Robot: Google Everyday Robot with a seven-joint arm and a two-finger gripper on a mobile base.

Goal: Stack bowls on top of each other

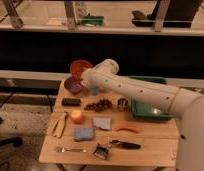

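Observation:
The orange-red bowl (80, 66) is at the table's far left, held tilted at the end of my white arm. It is just above and behind the dull purple bowl (72, 85), which rests on the wooden table (155, 142). My gripper (87, 76) is at the orange-red bowl's right rim, mostly hidden behind my wrist, and the bowl travels with it. The two bowls overlap in view. I cannot tell whether they touch.
A green tray (151, 109) sits at the right. Grapes (98, 105), a metal cup (123, 103), a black block (71, 101), an orange fruit (76, 116), a banana (60, 124), a blue sponge (84, 133), a carrot (126, 128) and a fork (71, 149) lie on the table.

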